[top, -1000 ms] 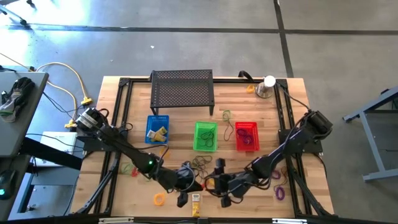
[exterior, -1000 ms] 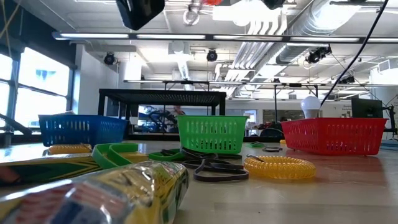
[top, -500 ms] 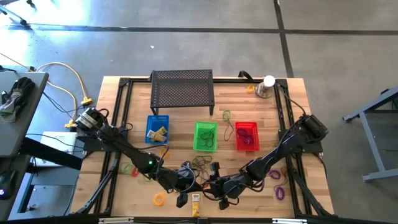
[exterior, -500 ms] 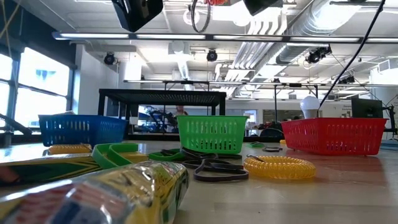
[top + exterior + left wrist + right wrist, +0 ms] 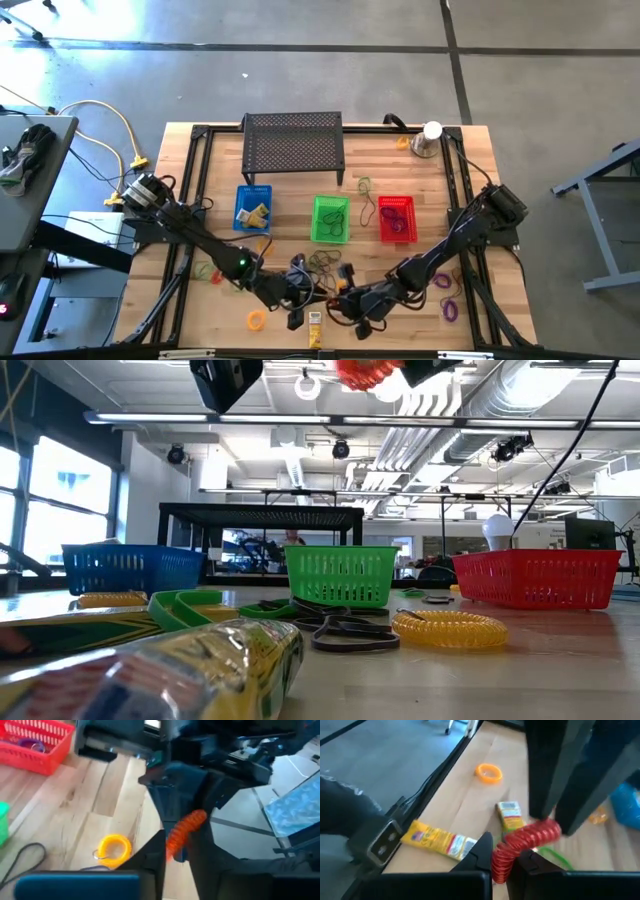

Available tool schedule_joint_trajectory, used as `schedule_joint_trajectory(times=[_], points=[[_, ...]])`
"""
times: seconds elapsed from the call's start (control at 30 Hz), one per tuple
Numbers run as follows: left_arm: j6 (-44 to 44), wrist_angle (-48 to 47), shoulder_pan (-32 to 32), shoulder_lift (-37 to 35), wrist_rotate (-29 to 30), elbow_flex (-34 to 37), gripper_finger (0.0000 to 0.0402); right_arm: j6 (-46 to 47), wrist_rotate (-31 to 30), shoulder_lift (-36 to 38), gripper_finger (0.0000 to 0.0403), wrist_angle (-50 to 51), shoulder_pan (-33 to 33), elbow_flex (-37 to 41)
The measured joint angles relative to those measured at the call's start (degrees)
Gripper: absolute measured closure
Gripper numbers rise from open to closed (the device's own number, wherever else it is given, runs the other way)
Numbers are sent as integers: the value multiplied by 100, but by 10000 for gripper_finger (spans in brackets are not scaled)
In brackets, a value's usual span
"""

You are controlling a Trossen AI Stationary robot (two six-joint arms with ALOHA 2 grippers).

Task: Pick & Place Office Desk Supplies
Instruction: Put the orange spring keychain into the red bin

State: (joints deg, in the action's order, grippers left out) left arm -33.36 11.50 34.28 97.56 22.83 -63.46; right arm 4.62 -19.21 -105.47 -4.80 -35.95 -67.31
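My wood surface (image 5: 400, 180) stands on a grey floor (image 5: 300, 70). Around me is a big room with windows (image 5: 50, 490) on one side, white pipes (image 5: 430, 405) overhead and long ceiling lights (image 5: 200, 420).

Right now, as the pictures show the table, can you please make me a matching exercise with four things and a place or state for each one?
Things:
1. orange-red coil
2. yellow coil
3. silver cup
4. blue basket

Places or states:
a. lies loose on the table, near the left arm
b. holds yellow things
c. gripped in the right hand, up off the table
d. stands at the far right corner, with a white ball on it

Pairs: 1-c, 2-a, 3-d, 4-b
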Motion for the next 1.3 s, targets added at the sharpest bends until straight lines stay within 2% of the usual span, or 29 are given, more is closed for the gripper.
schedule_joint_trajectory(times=[0.1,0.17,0.27,0.43,0.67,0.73,0.83,0.93,1.07,1.3], points=[[39,21,20,0,0,0,291,369,137,11,392,500,-8,-2],[39,32,48,0,-1,0,273,861,159,111,393,1177,-31,0],[39,8,55,0,-2,0,258,1723,-169,332,393,2198,-124,-4],[39,-51,54,0,-10,0,254,3369,-668,883,393,4010,-436,-4],[41,-261,52,2,-22,0,254,6034,-2187,1616,392,6500,-761,-4],[41,-305,52,2,-23,0,254,6669,-2333,1702,391,7171,-682,-3],[41,-303,52,4,-24,0,254,7371,-2185,1708,393,8134,-377,0],[32,-304,65,4,-27,0,254,7509,-2030,1710,394,8288,21,187],[10,-321,125,7,-42,0,254,7380,-1559,1705,393,7885,555,657],[-5,-337,255,7,-41,0,254,7162,-1451,1701,381,7195,1268,1399]])
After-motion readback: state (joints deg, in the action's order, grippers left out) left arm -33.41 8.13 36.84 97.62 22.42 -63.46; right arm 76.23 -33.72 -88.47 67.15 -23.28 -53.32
